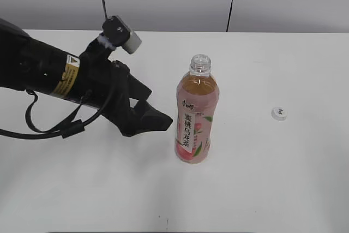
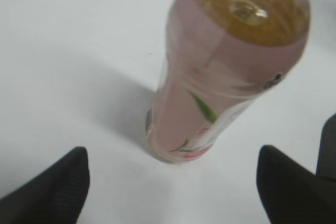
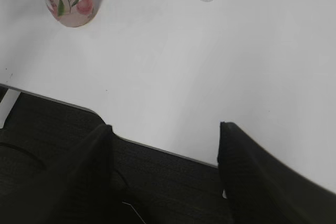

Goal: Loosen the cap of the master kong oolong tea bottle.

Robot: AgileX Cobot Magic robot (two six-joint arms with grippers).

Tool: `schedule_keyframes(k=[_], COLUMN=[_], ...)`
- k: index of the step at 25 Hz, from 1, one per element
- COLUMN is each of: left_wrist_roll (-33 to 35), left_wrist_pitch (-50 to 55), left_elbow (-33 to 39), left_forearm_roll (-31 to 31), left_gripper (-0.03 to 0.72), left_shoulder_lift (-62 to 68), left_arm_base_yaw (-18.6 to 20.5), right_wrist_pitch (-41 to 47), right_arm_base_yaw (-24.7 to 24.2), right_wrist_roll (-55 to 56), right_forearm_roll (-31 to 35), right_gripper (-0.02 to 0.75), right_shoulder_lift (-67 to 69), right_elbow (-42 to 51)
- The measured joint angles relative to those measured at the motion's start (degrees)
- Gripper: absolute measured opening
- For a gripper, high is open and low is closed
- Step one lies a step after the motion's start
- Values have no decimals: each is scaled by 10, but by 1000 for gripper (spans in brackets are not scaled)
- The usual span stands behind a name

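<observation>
Exterior view: I see the bottle (image 1: 197, 114) upright mid-table, neck bare; the cap (image 1: 279, 113) lies well apart toward the right edge, so loosening looks done. Left gripper (image 1: 155, 118) sits just beside the bottle. Left wrist view: fingers (image 2: 55, 187) spread wide, bottle between but untouched. Right wrist view: right gripper (image 3: 165, 142) hangs wide open over the near edge, empty, clear of the work.

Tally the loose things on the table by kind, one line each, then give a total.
Bottles: 1, the master kong oolong tea bottle, upright, neck open.
Caps: 1, the cap, lying on the white table to the bottle's right.
Total: 2
</observation>
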Motion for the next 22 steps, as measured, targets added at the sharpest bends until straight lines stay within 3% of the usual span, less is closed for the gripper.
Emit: schedule_keyframes(k=[10, 22], left_wrist_roll=[-66, -71], left_wrist_pitch=[2, 2], left_elbow=[0, 0], left_forearm_roll=[1, 2], left_gripper=[587, 587], left_shoulder_lift=[-10, -10], left_arm_base_yaw=[55, 58], right_wrist_pitch=[0, 0], right_arm_base_yaw=[0, 0], right_wrist_roll=[0, 0], right_forearm_roll=[0, 0], right_gripper=[472, 472], right_shoulder_lift=[0, 0], right_elbow=[0, 0])
